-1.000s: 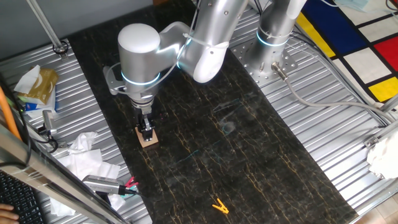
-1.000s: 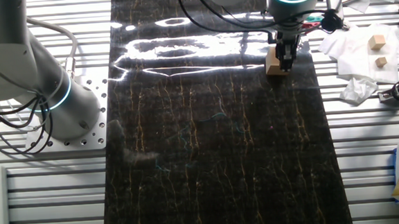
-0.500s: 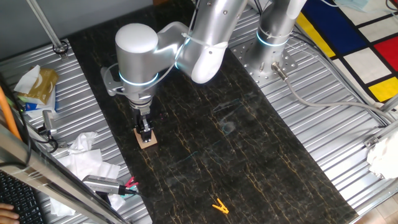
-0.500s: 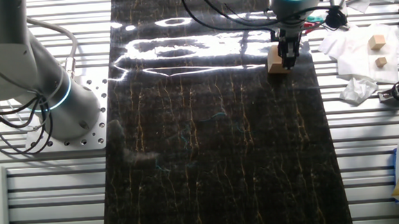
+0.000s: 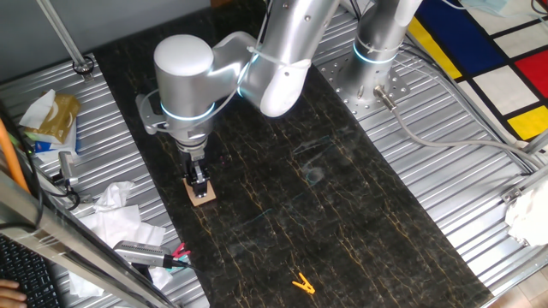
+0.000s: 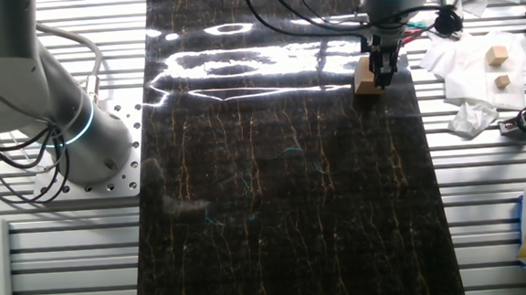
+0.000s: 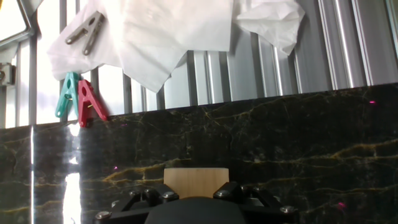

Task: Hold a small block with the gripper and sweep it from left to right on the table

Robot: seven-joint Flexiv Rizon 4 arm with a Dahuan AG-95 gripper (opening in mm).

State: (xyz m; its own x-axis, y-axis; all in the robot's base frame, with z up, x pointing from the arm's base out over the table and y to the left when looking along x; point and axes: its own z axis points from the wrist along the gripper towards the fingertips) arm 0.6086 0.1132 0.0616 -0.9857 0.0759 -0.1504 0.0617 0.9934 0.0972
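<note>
- One small block (image 5: 203, 196) matters here; your gripper (image 5: 200, 182) is clamped on it from above, and the block sits on the table (image 5: 342, 197) close to the edge that borders the ribbed metal; in the hand view the tan face shows just ahead of the black tip (image 7: 194, 184).
- Compared with the earlier fixed views, the block and the wrist above it have crept a little toward that near edge; in the other fixed view the same shift carries the block (image 6: 365, 78) slightly toward the crumpled white paper (image 6: 467, 117); the drift is small, and the block keeps its pose between the fingers.
- What that tells you, as a judgement: the grip holds while the block moves across the marble, so the hold is done and you are at, or still settling into, the start of the stroke; almost the whole width of the table lies open on the far side of the block.
- Whether the block's underside is touching the surface or riding just above it cannot be told from these views; check that before you rely on contact.
- Beyond the edge, the red and teal clips (image 7: 76, 96) and the grey clip (image 7: 85, 32) lie on the ribbed metal, apart from the block; the yellow clip (image 5: 301, 283) lies well apart on the marble.
</note>
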